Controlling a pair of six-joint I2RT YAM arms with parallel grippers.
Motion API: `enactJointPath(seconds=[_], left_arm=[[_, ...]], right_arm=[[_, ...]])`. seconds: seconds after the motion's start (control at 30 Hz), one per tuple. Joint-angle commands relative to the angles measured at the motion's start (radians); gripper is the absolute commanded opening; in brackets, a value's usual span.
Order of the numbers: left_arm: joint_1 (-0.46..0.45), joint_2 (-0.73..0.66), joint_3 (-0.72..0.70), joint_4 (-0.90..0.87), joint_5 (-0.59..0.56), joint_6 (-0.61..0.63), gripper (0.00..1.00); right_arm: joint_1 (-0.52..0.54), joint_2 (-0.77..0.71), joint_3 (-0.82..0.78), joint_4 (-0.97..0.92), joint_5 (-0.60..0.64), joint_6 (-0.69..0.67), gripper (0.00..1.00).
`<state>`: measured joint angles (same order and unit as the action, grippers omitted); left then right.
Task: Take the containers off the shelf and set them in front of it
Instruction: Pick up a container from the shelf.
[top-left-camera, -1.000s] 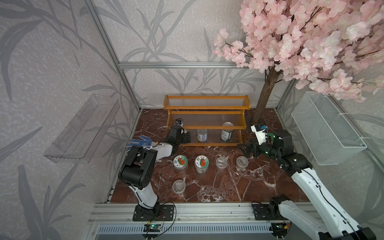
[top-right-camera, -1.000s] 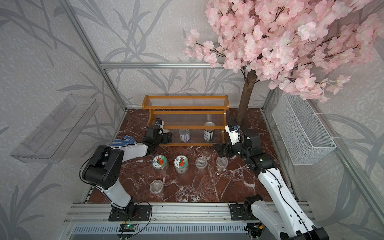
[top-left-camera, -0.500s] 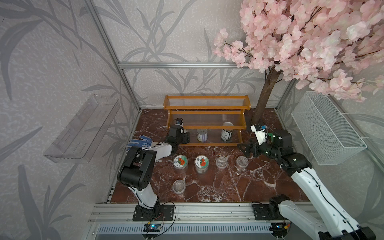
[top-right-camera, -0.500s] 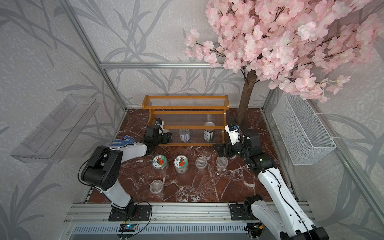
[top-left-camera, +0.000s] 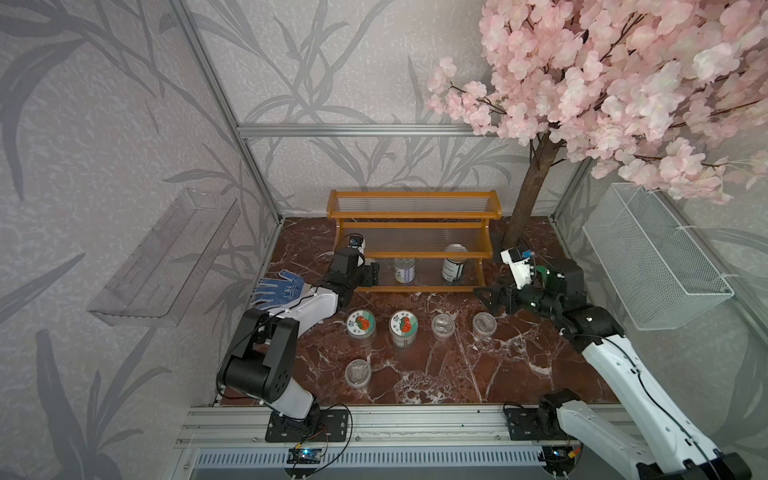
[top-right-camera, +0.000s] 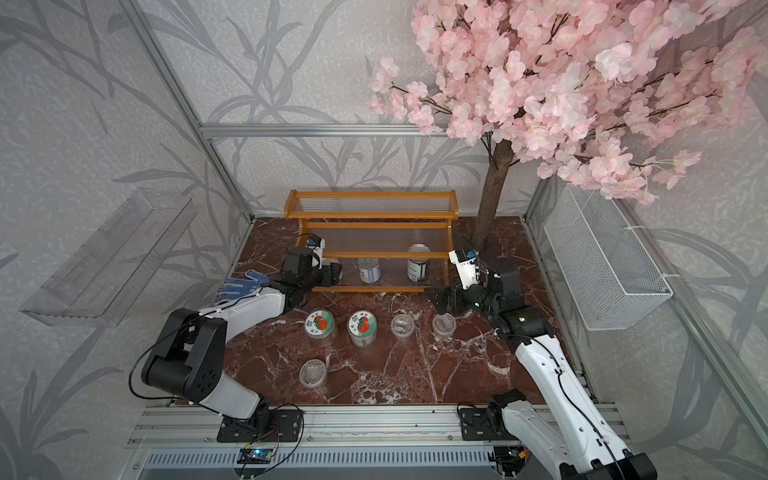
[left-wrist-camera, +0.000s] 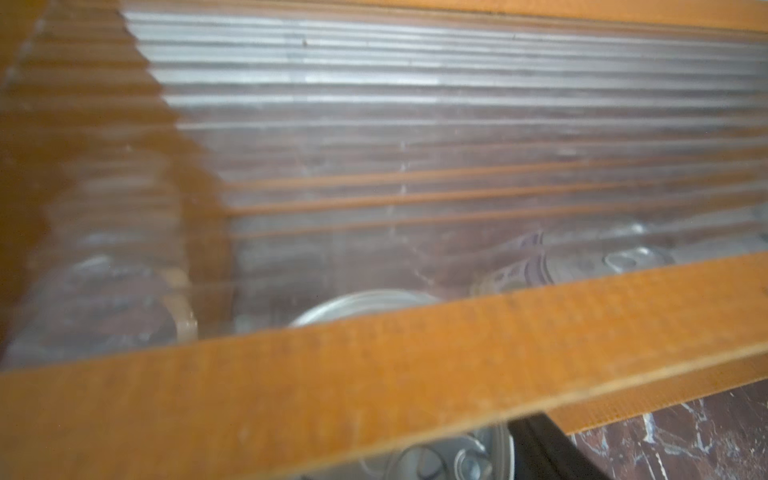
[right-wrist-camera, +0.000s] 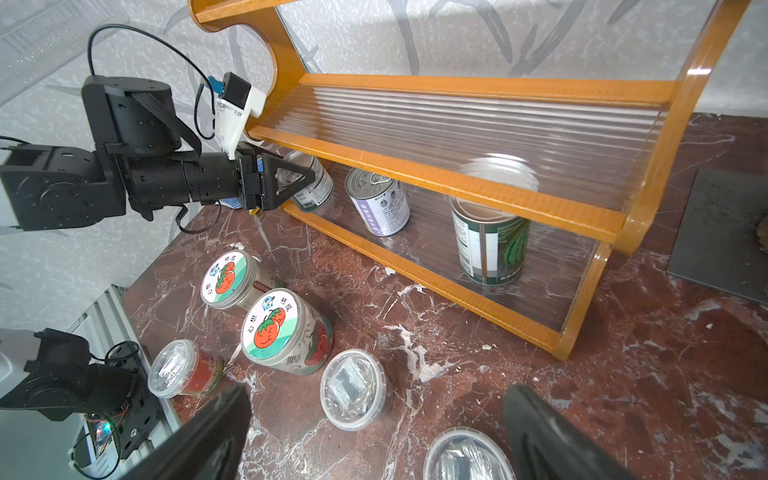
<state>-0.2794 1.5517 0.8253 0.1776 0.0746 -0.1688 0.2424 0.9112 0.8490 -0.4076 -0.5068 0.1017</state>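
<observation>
My left pincer (top-left-camera: 372, 275) reaches under the shelf (top-left-camera: 415, 224) at its middle tier. It is clenched on the end can (right-wrist-camera: 318, 191) on the bottom tier. I see only the near finger (right-wrist-camera: 307, 171) across the can's side; the far finger is hidden behind it. The left wrist view is mostly the shelf's clear ribbed panel, with the blurred middle rail (left-wrist-camera: 374, 374) across its lower part. Below the rail only a sliver of the pull-tab top and one dark finger edge show. In both top views the wrist and the tier cover that can.

Off to one side of the pincer's tips, along the same tier, stands the purple-labelled can (right-wrist-camera: 380, 205). The green-labelled can (right-wrist-camera: 490, 245) is farther on, well apart. The rail sits close above the can tops. Back toward the pincer's wrist the tier opens onto bare marble floor (top-left-camera: 415, 299).

My right pincer (top-left-camera: 484, 300) hangs released, its fingers (right-wrist-camera: 208, 436) spread wide and cut off by the picture's edge. A half-cropped cup (right-wrist-camera: 465, 457) sits below between them. Beyond its tips a second cup (right-wrist-camera: 351, 388), two tomato-lid jars (right-wrist-camera: 274, 328) and a third cup (right-wrist-camera: 174, 368) stand on the floor in front of the shelf, with gaps between them.
</observation>
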Motion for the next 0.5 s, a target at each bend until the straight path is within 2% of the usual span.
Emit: enactJointPath(seconds=[0.0,0.3,0.47], left_arm=[[0.002,-0.062,-0.011,-0.057,0.046,0.000,0.75],[-0.032,-0.216,-0.059,-0.176,0.052,0.000,0.75],[-0.107,-0.313,-0.049,-0.302,0.027,-0.002,0.75]], right_arm=[[0.001,0.000,0.002,0.022,-0.016,0.001,0.99],[0.001,0.001,-0.004,0.027,-0.018,0.006,0.99],[0.001,0.009,-0.004,0.032,-0.033,0.016,0.99]])
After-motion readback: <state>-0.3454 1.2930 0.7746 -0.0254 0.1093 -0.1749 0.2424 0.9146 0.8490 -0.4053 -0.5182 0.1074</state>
